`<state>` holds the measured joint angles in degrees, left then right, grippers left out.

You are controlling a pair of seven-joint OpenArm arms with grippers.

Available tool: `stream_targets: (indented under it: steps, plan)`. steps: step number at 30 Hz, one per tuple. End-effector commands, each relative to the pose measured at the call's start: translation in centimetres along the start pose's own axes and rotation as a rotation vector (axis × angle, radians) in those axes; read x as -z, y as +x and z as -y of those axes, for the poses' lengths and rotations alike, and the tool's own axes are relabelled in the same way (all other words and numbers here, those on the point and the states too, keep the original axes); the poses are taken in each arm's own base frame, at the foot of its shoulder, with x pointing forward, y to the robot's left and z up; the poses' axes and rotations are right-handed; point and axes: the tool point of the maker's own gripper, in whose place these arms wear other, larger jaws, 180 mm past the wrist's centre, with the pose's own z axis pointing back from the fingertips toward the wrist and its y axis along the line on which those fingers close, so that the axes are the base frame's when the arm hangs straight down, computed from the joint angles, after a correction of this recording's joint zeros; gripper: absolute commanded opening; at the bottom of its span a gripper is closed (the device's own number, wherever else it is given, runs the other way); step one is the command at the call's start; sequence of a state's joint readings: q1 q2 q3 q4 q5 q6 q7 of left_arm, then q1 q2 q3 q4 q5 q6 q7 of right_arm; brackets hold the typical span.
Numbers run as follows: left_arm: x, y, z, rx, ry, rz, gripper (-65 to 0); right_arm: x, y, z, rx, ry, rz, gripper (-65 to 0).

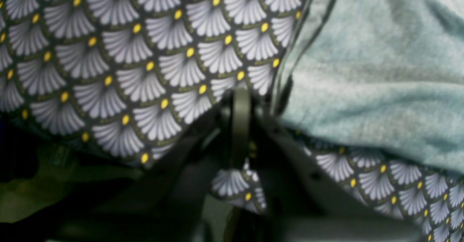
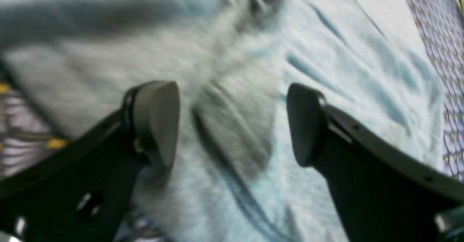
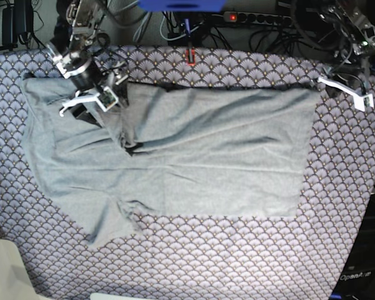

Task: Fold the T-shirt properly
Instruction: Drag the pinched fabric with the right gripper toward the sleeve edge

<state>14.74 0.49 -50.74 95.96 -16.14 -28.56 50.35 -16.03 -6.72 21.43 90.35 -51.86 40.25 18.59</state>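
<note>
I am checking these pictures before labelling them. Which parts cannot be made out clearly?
- Left wrist view: the left gripper is dark and blurred; its fingertips merge.
- Right wrist view: motion blur smears the light grey knit T-shirt between the open right gripper fingers; the fold there is unclear.
- Base view: the right arm hides the T-shirt's upper corner above the scallop-patterned table cloth.

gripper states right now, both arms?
Left gripper: shut, holding nothing visible, beside the T-shirt edge.
Right gripper: open, empty, over the T-shirt.
</note>
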Motion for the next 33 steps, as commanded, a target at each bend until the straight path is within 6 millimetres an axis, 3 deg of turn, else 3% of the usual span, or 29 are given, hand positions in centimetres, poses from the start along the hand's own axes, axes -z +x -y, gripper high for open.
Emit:
stream_targets:
  steps: [1, 11, 18, 22, 25, 30, 33]
  plan:
    - [-0.4, 1.4, -0.1, 0.013, -0.003, 0.048, -65.0, 0.2, 1.0, 0.8, 0.008, -0.024, 0.045, -18.3]
    - [-0.4, 1.2, 0.1, 0.008, -0.006, 0.046, -65.0, 0.6, 1.4, 7.1, -0.099, -0.108, 0.053, -18.1]
    - [-0.4, 1.2, 0.1, 0.008, -0.006, 0.044, -65.0, 2.3, 5.3, 14.1, -0.167, -0.215, 0.128, -18.3]
    - [-0.4, 1.2, 0.1, 0.008, -0.006, 0.044, -65.0, 1.9, 7.5, 18.1, -0.156, -0.317, 0.171, -18.1]
    - [-0.4, 1.3, -0.1, 0.012, -0.004, 0.045, -65.0, 0.9, 8.2, 18.3, -0.159, -0.352, 0.183, -18.1]
    - [-0.3, 2.0, 0.1, 0.021, -0.009, 0.060, -65.0, -0.3, 5.4, 15.2, -0.147, -0.306, 0.128, -18.1]
    - [-0.5, 4.1, 0.3, 0.041, -0.008, 0.109, -65.0, -0.6, 4.2, 14.1, -0.110, -0.292, 0.107, -18.1]
